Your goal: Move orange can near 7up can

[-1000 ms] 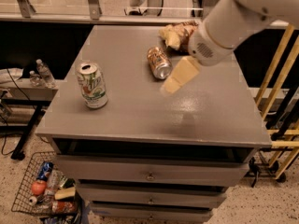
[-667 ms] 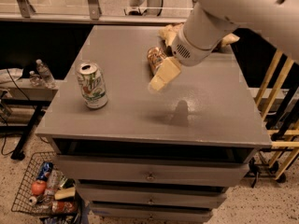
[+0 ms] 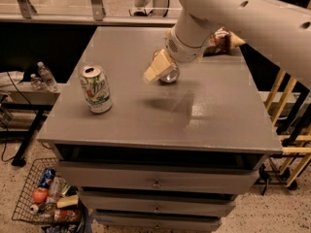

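The 7up can (image 3: pixel 95 88), white with a green and red logo, stands upright on the left part of the grey table (image 3: pixel 146 125). The orange can (image 3: pixel 170 75) lies on its side near the table's middle. Only its silver end and a strip of its side show from behind my gripper. My gripper (image 3: pixel 156 68) hangs from the white arm (image 3: pixel 233 13) that comes in from the upper right. It is right over the orange can's left side, a can's length or more to the right of the 7up can.
A brown-yellow snack bag (image 3: pixel 221 40) lies at the table's back right, partly behind the arm. Drawers (image 3: pixel 155 182) are below the tabletop. A wire basket (image 3: pixel 46 198) with bottles and fruit sits on the floor at the lower left. A yellow frame (image 3: pixel 291 130) stands at the right.
My gripper has moved left and down, from right of the orange can to directly over it. The two cans have not visibly moved.
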Robot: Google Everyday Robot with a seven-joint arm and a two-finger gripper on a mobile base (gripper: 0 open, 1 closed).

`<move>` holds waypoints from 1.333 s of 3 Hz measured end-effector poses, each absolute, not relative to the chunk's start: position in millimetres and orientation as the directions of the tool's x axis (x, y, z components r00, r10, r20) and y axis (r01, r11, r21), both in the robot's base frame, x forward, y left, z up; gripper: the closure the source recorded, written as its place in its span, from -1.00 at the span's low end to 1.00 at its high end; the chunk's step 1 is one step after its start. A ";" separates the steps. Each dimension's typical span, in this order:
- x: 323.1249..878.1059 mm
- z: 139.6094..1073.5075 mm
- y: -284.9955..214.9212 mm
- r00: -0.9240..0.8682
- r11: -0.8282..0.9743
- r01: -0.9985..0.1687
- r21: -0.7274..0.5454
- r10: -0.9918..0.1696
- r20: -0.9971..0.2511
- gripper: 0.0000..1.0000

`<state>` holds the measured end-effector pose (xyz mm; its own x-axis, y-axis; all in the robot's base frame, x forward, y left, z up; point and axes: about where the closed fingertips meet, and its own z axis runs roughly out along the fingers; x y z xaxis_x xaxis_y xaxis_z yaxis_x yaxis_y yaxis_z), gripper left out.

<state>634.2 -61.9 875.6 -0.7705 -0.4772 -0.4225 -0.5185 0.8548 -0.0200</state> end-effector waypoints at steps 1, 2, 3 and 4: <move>656.6 871.0 -52.8 -0.807 0.890 -0.456 0.026 -0.401 -0.433 -1.00; 673.5 864.0 -42.4 -0.828 0.906 -0.418 0.067 -0.350 -0.438 -1.00; 681.8 851.8 -29.7 -0.847 0.909 -0.403 0.102 -0.329 -0.418 -0.72; 683.9 841.6 -15.6 -0.852 0.900 -0.419 0.122 -0.344 -0.394 -0.25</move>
